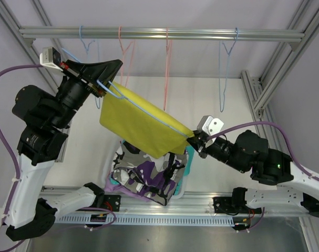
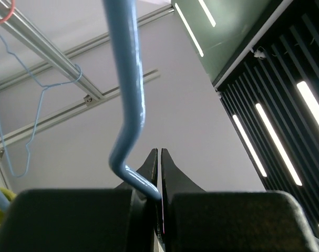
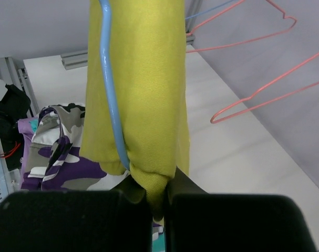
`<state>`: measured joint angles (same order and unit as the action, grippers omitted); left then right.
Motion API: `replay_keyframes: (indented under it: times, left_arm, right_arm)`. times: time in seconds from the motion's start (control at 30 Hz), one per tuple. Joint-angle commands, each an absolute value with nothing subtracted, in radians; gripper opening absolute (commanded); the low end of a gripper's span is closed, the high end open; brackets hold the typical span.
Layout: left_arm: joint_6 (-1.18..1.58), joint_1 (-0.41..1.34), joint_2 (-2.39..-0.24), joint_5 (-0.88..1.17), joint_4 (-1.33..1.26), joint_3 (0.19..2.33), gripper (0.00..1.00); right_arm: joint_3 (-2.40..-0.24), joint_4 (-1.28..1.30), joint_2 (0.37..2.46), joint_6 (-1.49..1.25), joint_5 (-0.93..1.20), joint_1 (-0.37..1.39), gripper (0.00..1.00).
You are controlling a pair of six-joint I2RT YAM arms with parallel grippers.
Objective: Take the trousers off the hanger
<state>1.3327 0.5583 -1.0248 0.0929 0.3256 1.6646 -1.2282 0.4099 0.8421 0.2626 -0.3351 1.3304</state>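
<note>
Mustard yellow trousers (image 1: 141,122) hang folded over a blue hanger (image 1: 129,98) that is held in the air, tilted, above the table. My left gripper (image 1: 113,65) is shut on the hanger's hook wire (image 2: 132,100) at the upper left. My right gripper (image 1: 193,137) is shut on the lower right corner of the yellow trousers (image 3: 141,94), next to the blue hanger wire (image 3: 111,105). The camouflage trousers (image 1: 146,178) lie in the basket below, over lilac cloth (image 1: 117,186). Their striped cuffs are hidden.
A white basket (image 1: 183,181) with a teal edge stands at the near middle of the table. Empty hangers, two blue (image 1: 227,73) (image 1: 86,42) and two pink (image 1: 166,58) (image 1: 126,58), hang from the aluminium rail (image 1: 159,34). Frame posts stand at both sides.
</note>
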Motion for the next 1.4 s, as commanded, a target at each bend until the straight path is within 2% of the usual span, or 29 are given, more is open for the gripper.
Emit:
replay_keyframes:
  times: [0.0,0.13,0.33,0.57,0.87,1.03,1.2,1.37]
  left_arm:
    - [1.040,0.560,-1.121,0.297,0.534,1.615,0.01]
    - [0.927,0.560,-1.123,0.293,0.612,1.635,0.01]
    - [0.763,0.551,-1.051,0.201,0.681,1.572,0.01]
    - [0.765,0.532,-0.971,0.201,0.651,1.387,0.01]
    - [0.718,0.531,-0.870,0.170,0.647,1.279,0.00]
    - [0.611,0.532,-0.836,0.274,0.745,1.374,0.01]
    - [0.477,0.531,-0.808,0.345,0.934,1.552,0.01]
    - [0.399,0.532,-0.764,0.342,1.048,1.614,0.01]
  right_arm:
    - [-1.452,0.021,0.867,0.285,-0.195,1.350,0.00]
    - [-1.600,0.129,0.931,0.316,-0.181,1.350,0.00]
    - [-1.579,0.179,0.908,0.351,-0.224,1.350,0.00]
    - [-1.523,0.132,0.854,0.359,-0.253,1.348,0.00]
    - [-1.660,0.164,0.940,0.413,-0.362,1.350,0.00]
    - [-1.710,0.209,0.950,0.420,-0.396,1.348,0.00]
    - [-1.629,0.225,0.882,0.387,-0.410,1.348,0.00]
    - [-1.574,0.242,0.836,0.390,-0.472,1.348,0.00]
